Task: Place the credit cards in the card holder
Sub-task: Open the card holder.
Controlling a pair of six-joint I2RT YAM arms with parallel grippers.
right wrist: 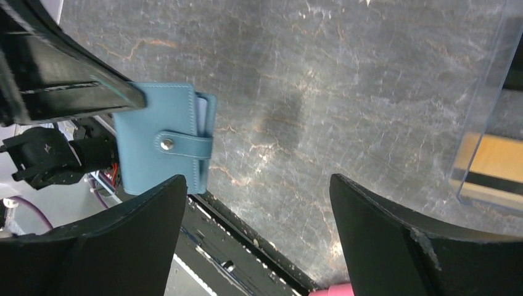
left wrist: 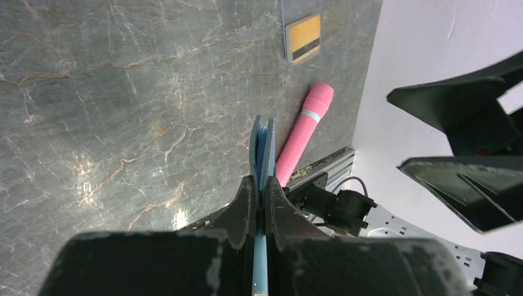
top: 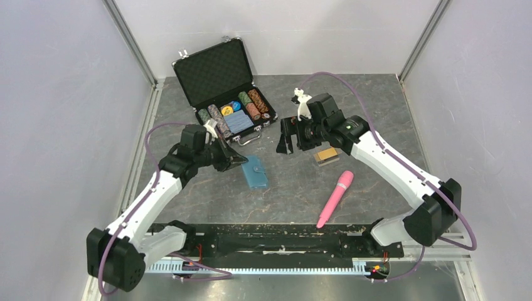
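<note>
The teal-blue card holder [top: 256, 172] is snapped closed and pinched by one edge in my shut left gripper [top: 235, 162]. The left wrist view shows it edge-on [left wrist: 262, 145] between the fingertips of that gripper [left wrist: 264, 191]. Its strap and metal snap face the right wrist camera [right wrist: 154, 111]. A gold-orange credit card [top: 326, 155] with a black stripe lies in a clear plastic box, also visible as the card [left wrist: 304, 38] and the card [right wrist: 490, 166]. My right gripper [top: 287, 142] hovers open between holder and box, with nothing between its fingers [right wrist: 258, 182].
An open black chip briefcase [top: 226, 84] with rows of poker chips stands at the back. A pink cylinder [top: 335, 198] lies near the front right, close to the base rail [top: 270, 241]. A small white mount sits on the back of the right gripper.
</note>
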